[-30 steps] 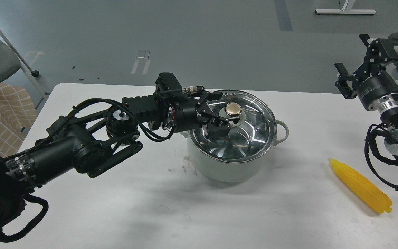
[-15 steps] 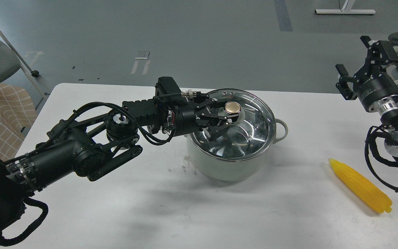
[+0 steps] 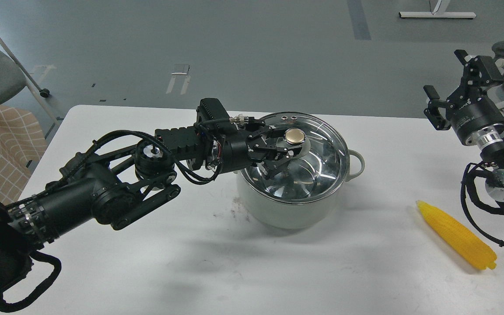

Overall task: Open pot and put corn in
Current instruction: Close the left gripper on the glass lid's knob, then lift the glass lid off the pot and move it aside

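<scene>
Left hand (image 3: 288, 150) seemingly clenched on lid knob (image 3: 295, 136); right hand (image 3: 446, 95) released; corn (image 3: 456, 234) untouched.

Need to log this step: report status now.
Left gripper shut on the glass lid's gold knob; right gripper open, off to the side. Pot covered, corn on table. Nothing in the way.

Black jointed arms, looped black cables, silver motor caps, finned housings.
</scene>
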`<move>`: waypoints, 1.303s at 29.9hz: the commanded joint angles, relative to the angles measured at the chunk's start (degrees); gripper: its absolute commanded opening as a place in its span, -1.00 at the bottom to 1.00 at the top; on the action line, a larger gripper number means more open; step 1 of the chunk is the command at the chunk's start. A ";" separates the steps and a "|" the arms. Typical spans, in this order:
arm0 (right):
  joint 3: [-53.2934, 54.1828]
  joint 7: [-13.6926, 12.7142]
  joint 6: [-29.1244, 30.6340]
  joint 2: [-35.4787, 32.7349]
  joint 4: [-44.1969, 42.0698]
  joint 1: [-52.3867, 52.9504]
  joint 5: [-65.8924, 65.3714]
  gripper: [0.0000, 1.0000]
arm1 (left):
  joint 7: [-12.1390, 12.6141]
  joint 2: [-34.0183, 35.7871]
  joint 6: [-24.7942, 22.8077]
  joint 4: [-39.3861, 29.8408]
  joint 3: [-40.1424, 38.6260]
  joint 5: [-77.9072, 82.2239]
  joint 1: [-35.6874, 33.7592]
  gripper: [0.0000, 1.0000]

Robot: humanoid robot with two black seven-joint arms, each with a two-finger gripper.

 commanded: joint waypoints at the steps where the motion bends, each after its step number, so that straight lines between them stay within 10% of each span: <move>1: 0.00 0.00 0.00 0.01 0.05 -0.11 -0.03 1.00 | 0.00 -0.43 0.00 -0.09 0.00 0.00 -0.09 -0.40; 17: 0.08 0.00 0.00 -0.34 0.05 -0.02 -0.03 1.00 | -0.17 4.23 -0.35 -5.02 -1.05 0.00 -3.70 -0.70; 27: 0.61 0.00 0.00 -0.43 0.49 -0.46 -0.03 1.00 | -2.97 34.42 0.17 -19.33 -5.62 0.00 -2.65 -0.70; 39: 0.52 0.00 0.00 -0.43 0.58 -0.72 -0.03 1.00 | -8.17 46.95 16.86 -16.02 -7.56 -8.54 19.05 -0.69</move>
